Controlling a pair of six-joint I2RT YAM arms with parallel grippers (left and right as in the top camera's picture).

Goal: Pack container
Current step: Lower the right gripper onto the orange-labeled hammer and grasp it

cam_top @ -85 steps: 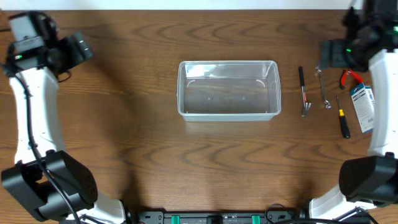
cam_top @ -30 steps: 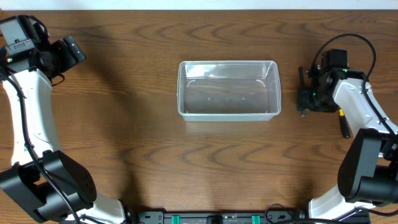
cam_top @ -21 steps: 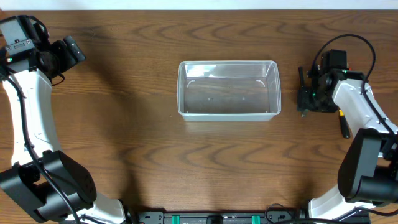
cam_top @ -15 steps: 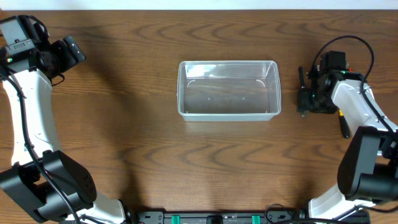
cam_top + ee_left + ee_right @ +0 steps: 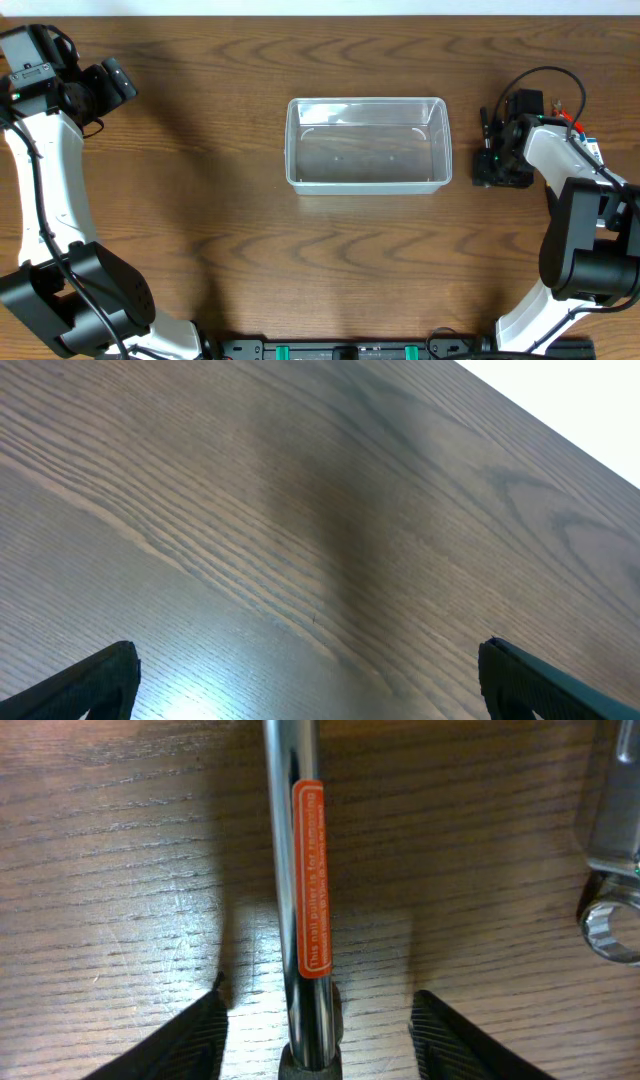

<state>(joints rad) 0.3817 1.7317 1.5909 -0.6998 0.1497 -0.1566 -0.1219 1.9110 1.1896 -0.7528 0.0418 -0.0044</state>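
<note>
The clear plastic container (image 5: pixel 366 144) stands empty at the table's centre. To its right lies a nail puller with a chrome shaft and an orange label (image 5: pixel 298 870); its black handle end shows in the overhead view (image 5: pixel 485 122). My right gripper (image 5: pixel 497 165) is low over it. In the right wrist view the right gripper (image 5: pixel 320 1030) is open, with one finger on each side of the shaft and a gap to each. My left gripper (image 5: pixel 120 82) is at the far left, open and empty over bare wood, as the left wrist view (image 5: pixel 310 670) shows.
A steel wrench (image 5: pixel 612 870) lies just right of the nail puller. Red-handled pliers (image 5: pixel 572 115) and a blue-and-white packet (image 5: pixel 592 148) lie near the right edge, partly under my right arm.
My right arm came from the back right corner down over the nail puller, then turned and settled lower astride it. The left arm shifted slightly early on and has held still since.
</note>
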